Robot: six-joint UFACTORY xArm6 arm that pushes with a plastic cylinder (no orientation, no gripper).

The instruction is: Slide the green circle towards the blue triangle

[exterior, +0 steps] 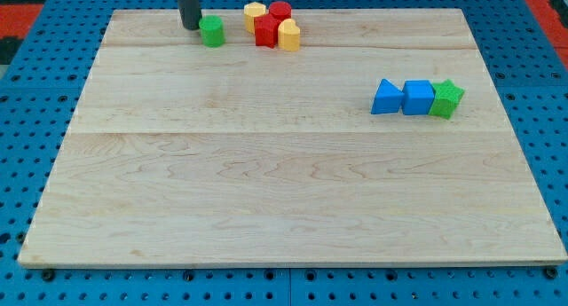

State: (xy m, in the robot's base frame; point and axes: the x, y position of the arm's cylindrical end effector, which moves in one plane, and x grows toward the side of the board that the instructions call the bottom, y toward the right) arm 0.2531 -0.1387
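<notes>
The green circle (211, 30) is a small green cylinder near the board's top edge, left of centre. My tip (190, 27) is right against its upper left side. The blue triangle (386, 98) lies at the view's right, well away from the circle, in a row with a blue cube (418, 98) and a green star-shaped block (446, 99).
A cluster of two yellow blocks (256, 15) (288, 35), a red cylinder (280, 11) and a red block (266, 31) sits just right of the green circle at the top. The wooden board (284, 191) lies on a blue pegboard.
</notes>
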